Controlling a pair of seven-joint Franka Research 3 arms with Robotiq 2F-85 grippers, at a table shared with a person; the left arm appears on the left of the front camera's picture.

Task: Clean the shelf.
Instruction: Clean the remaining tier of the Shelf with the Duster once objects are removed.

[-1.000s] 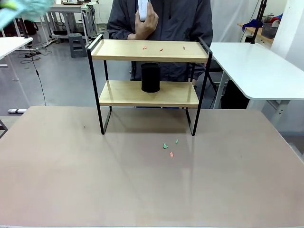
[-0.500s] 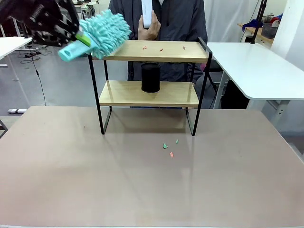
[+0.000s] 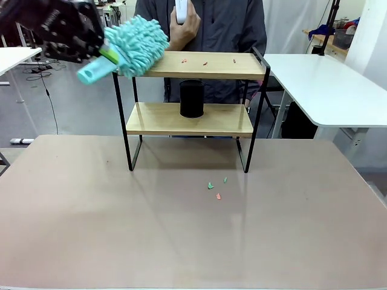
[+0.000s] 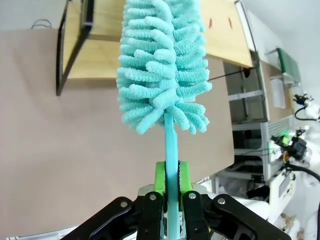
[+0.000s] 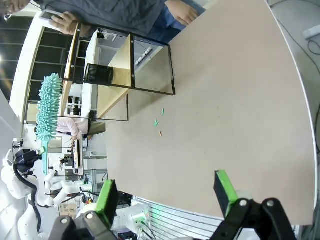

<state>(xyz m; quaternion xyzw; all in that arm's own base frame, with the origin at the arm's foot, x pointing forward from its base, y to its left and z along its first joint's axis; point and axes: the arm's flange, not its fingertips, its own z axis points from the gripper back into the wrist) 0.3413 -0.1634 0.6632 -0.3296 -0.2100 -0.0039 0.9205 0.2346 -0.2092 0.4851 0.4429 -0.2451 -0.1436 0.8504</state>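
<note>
- The shelf (image 3: 190, 64) stands at the far side of the table (image 3: 181, 254), directly in front of the person, its long side facing the robot so that both boards can be reached from that side.
- The left fingers (image 4: 160, 176) are pressed together on the thin handle of a turquoise duster (image 3: 136, 43). The grip is high on the stem, but leaves the fluffy head free to work.
- The duster head is held level with the top board at its left end (contact with the wood cannot be confirmed). This is judged to be the starting position for a sweep along the board.
- Small coloured scraps (image 3: 205, 63) lie on the top board, toward its middle and right, apart from the duster head.
- Further scraps (image 3: 214, 188) lie on the table in front of the shelf.
- A black cup (image 3: 192, 98) stands on the lower board, clear of the upper sweep.
- The right fingers (image 5: 223, 191) are spread wide and empty above the table, well apart from the shelf.
- The person's hand (image 3: 186, 27) is raised behind the shelf, holding a white object.
</note>
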